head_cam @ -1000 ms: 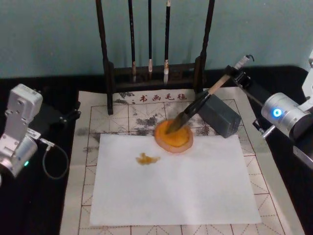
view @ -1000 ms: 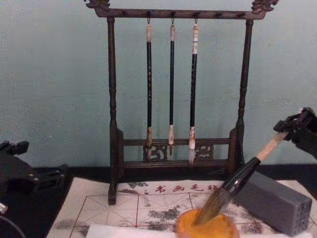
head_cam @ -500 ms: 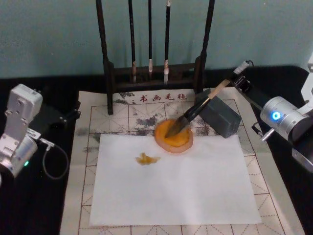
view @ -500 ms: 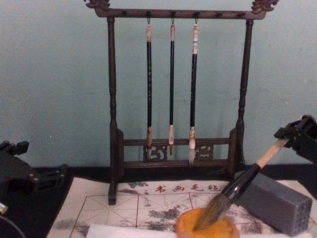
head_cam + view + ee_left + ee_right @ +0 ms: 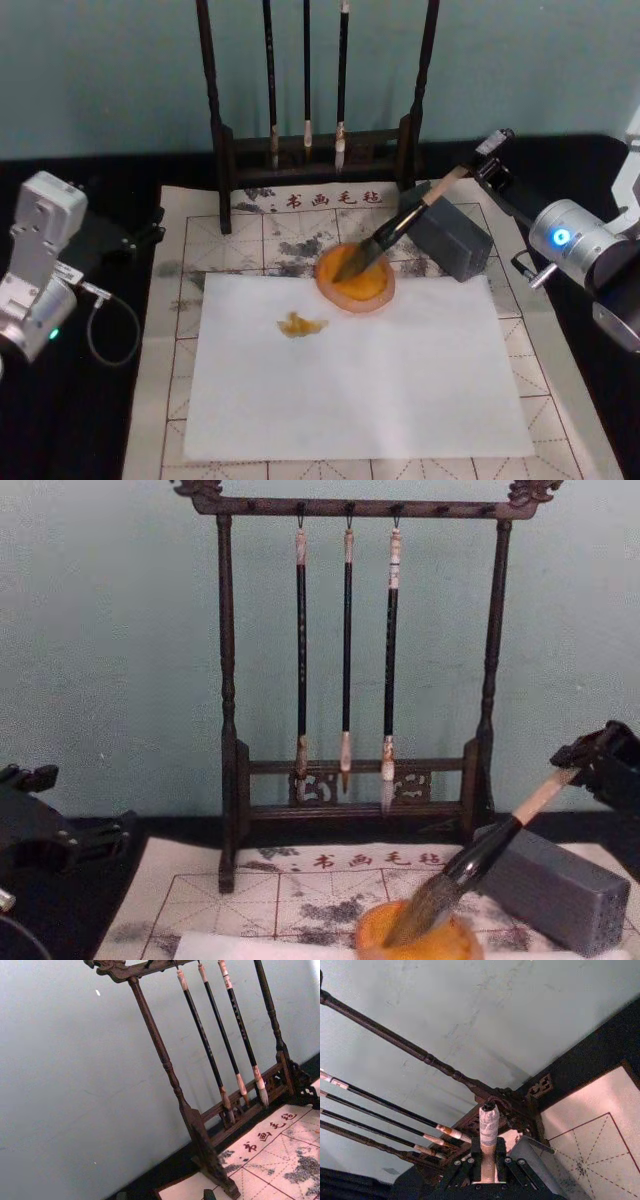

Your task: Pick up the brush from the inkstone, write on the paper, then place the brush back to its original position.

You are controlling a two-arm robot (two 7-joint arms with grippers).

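Right gripper (image 5: 482,166), fingers pinched on upper handle of brush (image 5: 400,222), holds it tilted w/ tuft in inkstone (image 5: 355,279) at paper's (image 5: 360,375) far edge; left gripper (image 5: 25,825) parked at left, finger state unclear.

left gripper (image 5: 135,238): parked far left | right gripper (image 5: 488,163): raised at right, clamped

Black table (image 5: 110,420); gridded felt mat (image 5: 170,330); brush rack (image 5: 310,150)
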